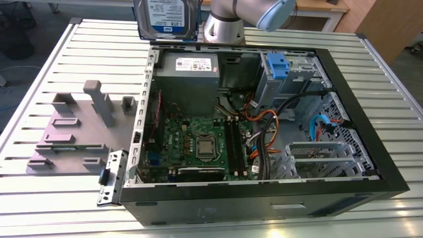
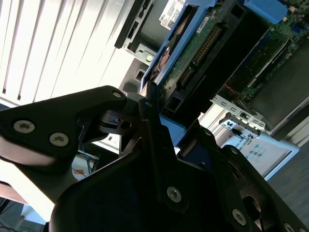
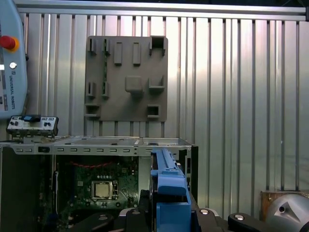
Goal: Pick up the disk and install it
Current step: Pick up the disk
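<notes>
The disk (image 1: 168,17) hangs in the air above the far rim of the open computer case (image 1: 264,196), its white-and-blue label facing the exterior view. The second wrist view has the disk (image 2: 190,58) edge-on, green circuit board showing, its blue carrier bracket clamped between the black fingers (image 2: 149,121) of my gripper (image 2: 157,104). In the first wrist view the bracket's blue edge (image 3: 169,191) rises from my gripper (image 3: 166,215) over the case. The gripper is shut on the disk.
Inside the case are a grey drive cage with a blue latch (image 1: 276,64), a grey power supply (image 1: 191,69) and the motherboard (image 1: 198,144). A grey fixture plate (image 1: 73,134) lies on the slatted table (image 1: 79,54) at the exterior view's left. The arm's base (image 1: 225,27) stands behind the case.
</notes>
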Controlling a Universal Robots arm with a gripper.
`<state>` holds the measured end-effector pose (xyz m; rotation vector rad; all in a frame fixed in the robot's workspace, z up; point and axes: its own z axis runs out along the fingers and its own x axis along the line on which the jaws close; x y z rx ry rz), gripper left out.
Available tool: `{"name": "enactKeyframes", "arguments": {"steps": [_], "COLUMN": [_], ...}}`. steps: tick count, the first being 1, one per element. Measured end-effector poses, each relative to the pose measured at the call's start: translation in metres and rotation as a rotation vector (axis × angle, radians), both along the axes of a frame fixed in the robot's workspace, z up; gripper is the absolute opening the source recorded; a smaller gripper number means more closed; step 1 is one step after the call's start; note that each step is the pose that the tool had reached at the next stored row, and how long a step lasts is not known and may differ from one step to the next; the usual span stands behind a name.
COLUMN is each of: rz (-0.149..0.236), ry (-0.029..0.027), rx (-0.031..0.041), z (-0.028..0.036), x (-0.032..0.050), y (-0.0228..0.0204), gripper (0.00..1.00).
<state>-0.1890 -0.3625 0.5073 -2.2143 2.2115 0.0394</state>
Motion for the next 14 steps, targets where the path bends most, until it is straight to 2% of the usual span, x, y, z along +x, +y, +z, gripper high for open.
{"name": "enactKeyframes", "arguments": {"steps": [14], "rz": [0.000], "ry": [0.0000], "rx": [0.0000], "z": [0.0000], "x": [0.0052], "y": [0.0000], "gripper": [0.37]}}
